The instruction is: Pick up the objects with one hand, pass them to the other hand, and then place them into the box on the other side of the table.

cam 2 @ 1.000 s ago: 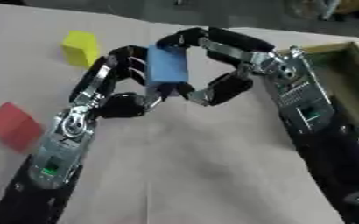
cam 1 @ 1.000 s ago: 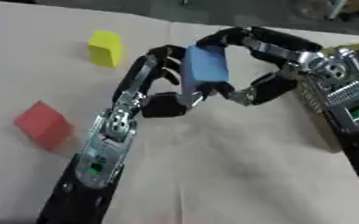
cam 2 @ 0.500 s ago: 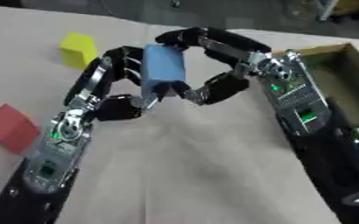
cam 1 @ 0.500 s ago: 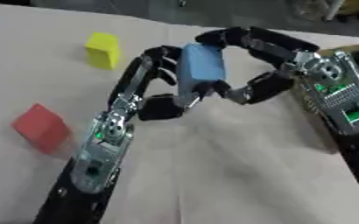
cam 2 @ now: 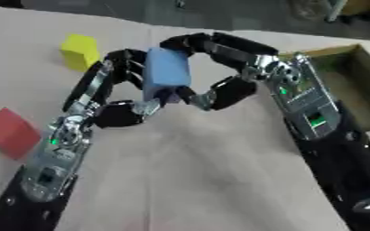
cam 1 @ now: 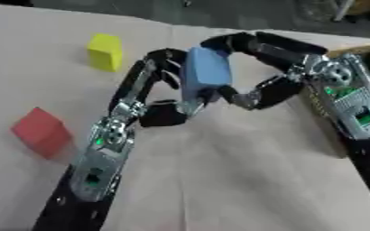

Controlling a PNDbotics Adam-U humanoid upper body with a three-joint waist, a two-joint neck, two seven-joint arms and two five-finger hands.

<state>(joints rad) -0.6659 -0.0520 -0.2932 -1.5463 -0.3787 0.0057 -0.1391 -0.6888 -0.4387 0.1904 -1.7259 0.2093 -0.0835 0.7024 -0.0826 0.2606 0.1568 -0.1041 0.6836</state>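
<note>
Above the middle of the table, the blue block stands upright in the air between the two hands. The left hand comes up from the lower left with its fingers curled against the block's left face and its thumb tucked under the lower end. The right hand reaches in from the right, fingers arched over the block's top and thumb meeting its lower right edge (both hands appear to be on the block at once, though the exact contact points are lost in dark, blurred fingers). The block's bottom edge is hidden behind the thumbs. A yellow block sits on the table toward the far left, well apart from the hands, and a red block lies near the left edge beside the left forearm. The box shows at the right edge, cut off by the frame and partly covered by the right forearm; its inside is too dark to read.
</note>
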